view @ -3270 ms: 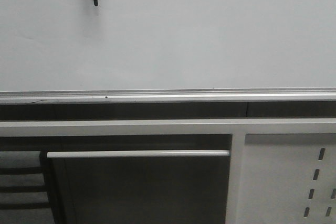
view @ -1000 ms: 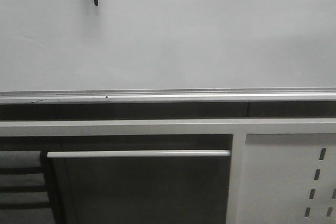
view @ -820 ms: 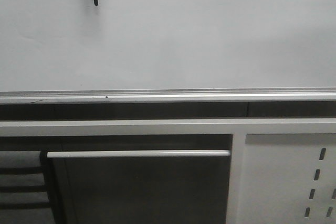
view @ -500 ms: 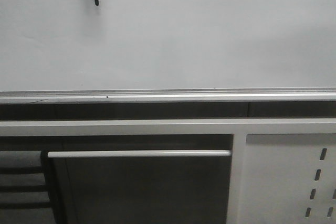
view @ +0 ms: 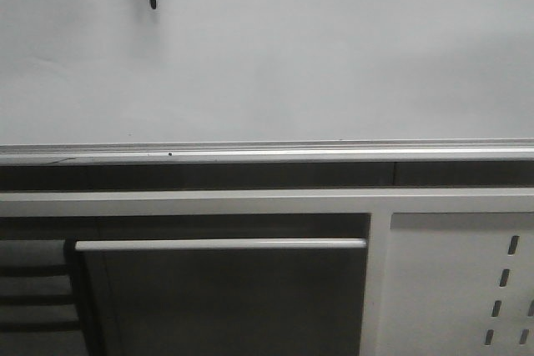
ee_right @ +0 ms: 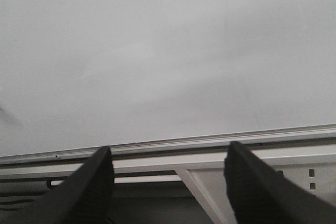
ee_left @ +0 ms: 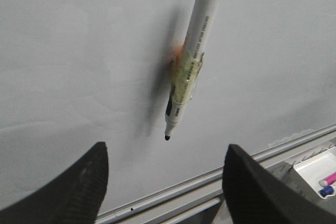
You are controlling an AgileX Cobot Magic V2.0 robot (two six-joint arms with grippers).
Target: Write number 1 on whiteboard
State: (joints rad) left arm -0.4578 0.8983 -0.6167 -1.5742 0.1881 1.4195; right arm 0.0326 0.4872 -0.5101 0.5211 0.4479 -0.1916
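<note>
White black-tipped marker pen (ee_left: 190, 61) seems stuck to the pale grey-white whiteboard (view: 334, 56), upper left of the front frame. Left gripper (ee_left: 165, 179) and right gripper (ee_right: 168, 182) both have fingers spread, empty. Centre the left one on the barrel first.

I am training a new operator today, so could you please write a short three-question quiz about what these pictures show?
1. True or false: a stroke is already drawn on the whiteboard.
2. Which way does the tip of the marker on the board point? A) toward the rail B) away from the rail C) along the rail.
3. Fill in: both the left gripper and the right gripper have their fingers ____.

Key:
1. False; the board shows no stroke in any view.
2. A; the dark tip points toward the silver rail.
3. Open, holding nothing.
</note>
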